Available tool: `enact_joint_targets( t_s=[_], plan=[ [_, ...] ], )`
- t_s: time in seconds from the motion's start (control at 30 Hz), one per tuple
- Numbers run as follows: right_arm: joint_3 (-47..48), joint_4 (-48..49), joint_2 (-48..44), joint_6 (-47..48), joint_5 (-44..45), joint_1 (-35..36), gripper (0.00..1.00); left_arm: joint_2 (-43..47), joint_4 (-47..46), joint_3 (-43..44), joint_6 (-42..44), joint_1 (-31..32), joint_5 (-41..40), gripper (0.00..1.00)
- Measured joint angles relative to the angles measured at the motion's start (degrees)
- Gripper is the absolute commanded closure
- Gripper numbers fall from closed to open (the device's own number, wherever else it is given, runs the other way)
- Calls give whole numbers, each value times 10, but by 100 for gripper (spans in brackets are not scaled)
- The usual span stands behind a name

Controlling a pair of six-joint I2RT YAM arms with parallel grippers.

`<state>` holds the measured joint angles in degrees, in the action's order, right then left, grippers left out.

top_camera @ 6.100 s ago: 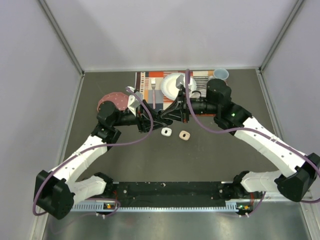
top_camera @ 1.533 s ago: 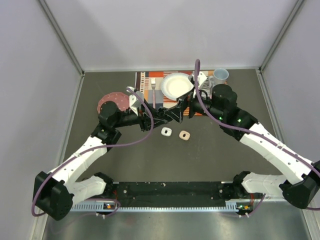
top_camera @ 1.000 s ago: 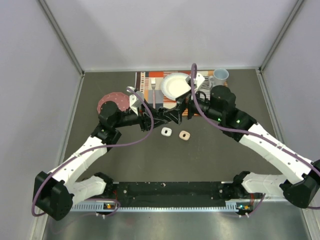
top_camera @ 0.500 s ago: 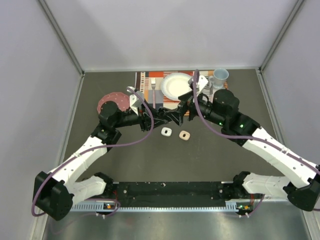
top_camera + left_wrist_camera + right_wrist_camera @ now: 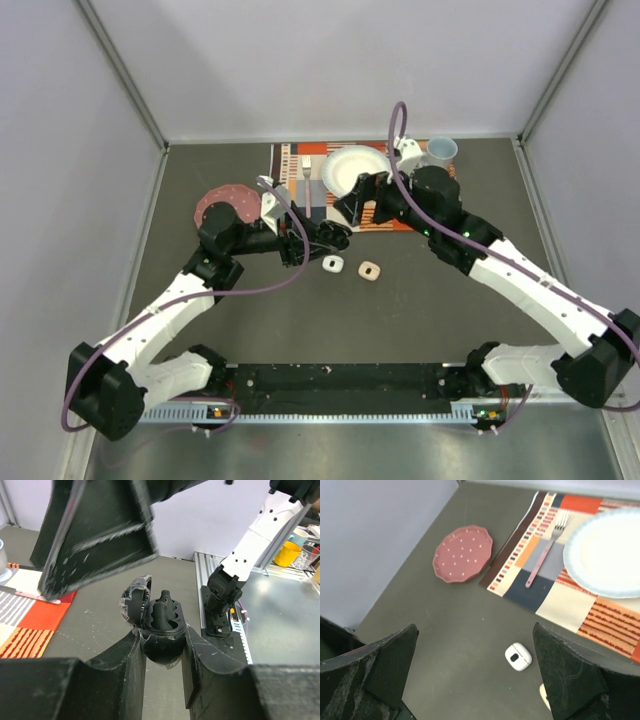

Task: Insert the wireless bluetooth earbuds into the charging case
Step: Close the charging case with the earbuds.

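Black case, lid open, gripped in left hand; right hand wide above striped placemat, white case nearby.

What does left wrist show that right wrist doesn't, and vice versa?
Only left wrist: the black charging case, lid open, clamped in the left gripper, with dark bud shapes inside; also an arm base by the table's edge.
Only right wrist: a white case, the pink dotted plate, the fork and the white plate.
Both: the open, empty right gripper, the striped placemat and the dark tabletop.
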<state>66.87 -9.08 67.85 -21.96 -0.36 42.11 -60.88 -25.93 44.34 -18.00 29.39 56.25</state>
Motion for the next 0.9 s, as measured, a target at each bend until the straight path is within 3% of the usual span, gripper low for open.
enact_joint_targets(
  t_s=[0.3,0.5,0.73,0.9],
  plan=[
    [1,-19,34,-6,-120,-9,1,0,9,1,2,3,12,100],
    [4,-22,34,10,-144,-9,1,0,12,1,2,5,5,100],
    [5,-33,34,38,-94,5,1,0,38,1,-6,7,-14,100],
    [7,-24,34,52,25,47,1,-11,51,1,-50,7,-28,100]
  ],
)
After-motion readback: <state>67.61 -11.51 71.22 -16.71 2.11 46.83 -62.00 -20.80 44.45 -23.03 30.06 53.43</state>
